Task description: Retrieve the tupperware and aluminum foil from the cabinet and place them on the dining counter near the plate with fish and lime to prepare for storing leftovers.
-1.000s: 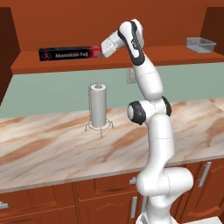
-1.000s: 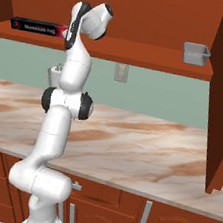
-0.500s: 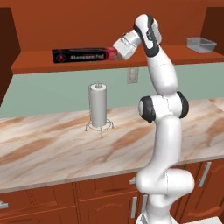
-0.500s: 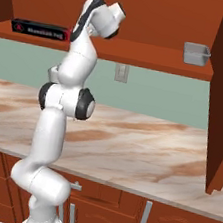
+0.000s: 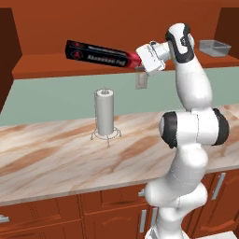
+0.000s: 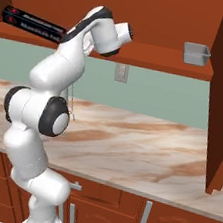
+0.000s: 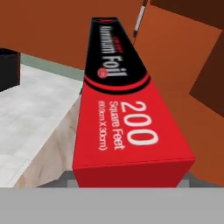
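Hand view: aluminum foil (image 7: 127,127) between jaws

Black foil (image 5: 98,54) carton with a red end, white lettering and a thin red band. Reddish-brown wooden cabinet (image 5: 60,70) and drawer fronts (image 5: 107,214) with silver handles. Beige-and-brown marbled worktop (image 5: 60,158) beneath a pale green wall (image 5: 51,100). White towel roll (image 5: 104,112) on a wire stand. Translucent grey tub (image 6: 196,53). White arm (image 5: 196,93) with dark joints.
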